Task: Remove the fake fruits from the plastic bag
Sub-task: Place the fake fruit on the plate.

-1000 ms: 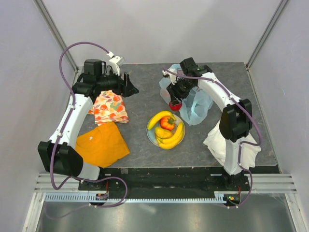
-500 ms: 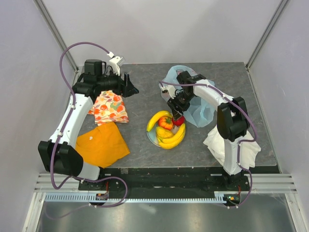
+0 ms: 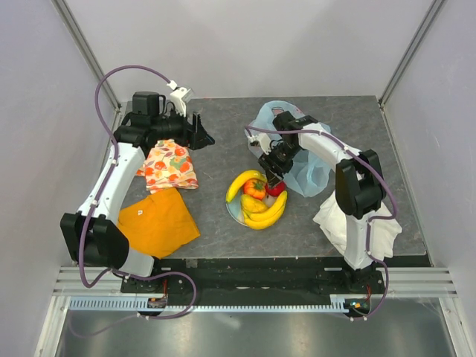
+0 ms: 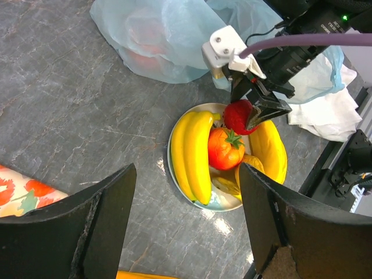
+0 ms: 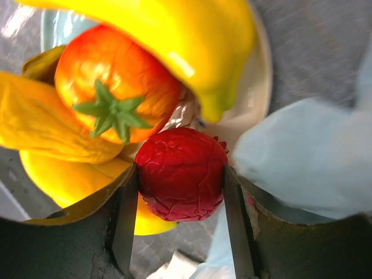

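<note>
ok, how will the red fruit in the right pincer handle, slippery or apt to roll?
Likely slippery: the red fruit looks glossy. It's round, so it may roll off the piled bananas once the right pincer opens.

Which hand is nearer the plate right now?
Right. The right hand is at the right edge of the plate, shut on a dark red fruit; the left hand is off left, by the patterned cloth.
</note>
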Controlling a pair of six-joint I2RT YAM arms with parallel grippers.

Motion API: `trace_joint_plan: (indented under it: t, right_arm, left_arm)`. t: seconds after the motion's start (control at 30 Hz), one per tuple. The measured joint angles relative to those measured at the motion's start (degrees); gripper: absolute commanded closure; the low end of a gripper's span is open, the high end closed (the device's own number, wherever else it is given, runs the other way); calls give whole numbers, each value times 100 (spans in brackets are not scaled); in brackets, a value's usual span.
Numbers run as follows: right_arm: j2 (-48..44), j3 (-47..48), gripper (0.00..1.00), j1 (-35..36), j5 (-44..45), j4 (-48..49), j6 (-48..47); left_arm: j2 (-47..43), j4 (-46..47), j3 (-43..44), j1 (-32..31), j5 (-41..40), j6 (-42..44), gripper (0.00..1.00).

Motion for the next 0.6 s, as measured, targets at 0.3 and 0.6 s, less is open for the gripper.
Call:
trace_joint_plan:
  t: [0.3, 0.6]
  right_arm:
    - [-37, -74, 2, 214, -221, -597, -166]
    - [-37, 588, 2, 9, -136, -859, 17]
  left_arm:
    - [90, 4, 0, -105, 0, 0, 21]
    - [173, 4, 46, -205, 2, 0, 21]
